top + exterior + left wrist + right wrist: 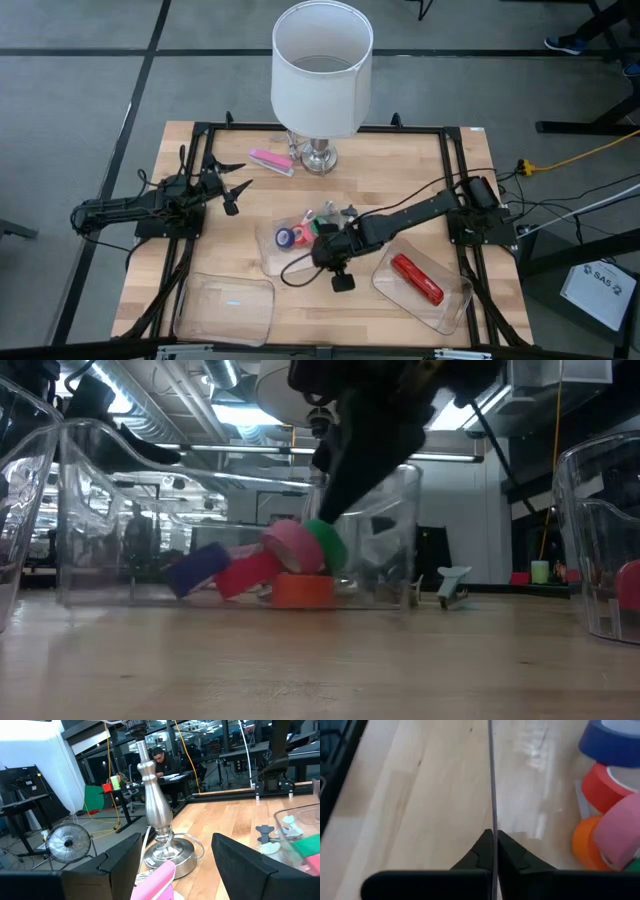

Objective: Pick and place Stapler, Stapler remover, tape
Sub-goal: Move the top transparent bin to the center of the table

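Several tape rolls (610, 785), blue, red, orange, pink and green, lie in a clear container (275, 255) at the table's middle. My right gripper (493, 836) slants down over that container (325, 247) and is shut on its thin clear wall. A pink stapler (270, 160) lies by the lamp's foot. My left gripper (235, 190) stands open and level near it, touching nothing. A red stapler (417, 278) lies in a clear container (455, 310) at the near right. Pale stapler removers (330, 212) rest on the table just beyond the tape container. My right gripper pinches the tape container's clear wall (492, 815) between its two fingertips, one finger on the tape side and one on the outer side. The fingers come from above, slanting down from the table's right. The container's bottom stays on the table.
A lamp with a white shade (322, 65) and metal foot (320, 158) stands at the far middle. Another clear container (225, 308) sits at the near left. A black frame (200, 130) runs around the tabletop. People sit at desks in the room beyond.
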Motion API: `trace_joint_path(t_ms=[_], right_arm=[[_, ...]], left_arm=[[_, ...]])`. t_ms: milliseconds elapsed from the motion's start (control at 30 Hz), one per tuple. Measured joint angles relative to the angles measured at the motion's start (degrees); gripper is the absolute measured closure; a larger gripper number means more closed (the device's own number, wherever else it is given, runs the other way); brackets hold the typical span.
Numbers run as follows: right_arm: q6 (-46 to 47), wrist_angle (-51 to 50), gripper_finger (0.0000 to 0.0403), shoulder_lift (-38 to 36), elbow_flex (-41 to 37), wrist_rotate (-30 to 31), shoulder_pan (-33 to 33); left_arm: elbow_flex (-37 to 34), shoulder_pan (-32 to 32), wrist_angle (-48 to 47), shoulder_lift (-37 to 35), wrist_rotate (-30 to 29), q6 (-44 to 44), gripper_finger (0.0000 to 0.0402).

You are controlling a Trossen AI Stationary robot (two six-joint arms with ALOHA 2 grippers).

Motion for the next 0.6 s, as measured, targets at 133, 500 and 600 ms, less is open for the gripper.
trace_joint_path(t_ms=[133,500,600], right_arm=[[-1.83,2.92,0.0399,0.02,-0.02,0.03,-1.62],[-0.46,5.53,0.0397,0.44,-0.06,3.04,-5.9],[-2.35,6.82,0.0397,1.18,-0.1,3.17,-7.05]], left_arm=[[0.01,0.0,0.0,-0.02,0.0,0.0,0.0162],[0.01,0.01,0.0,-0.01,0.0,0.0,0.0162],[-0.01,-0.01,0.0,0.0,0.0,0.0,0.0162]])
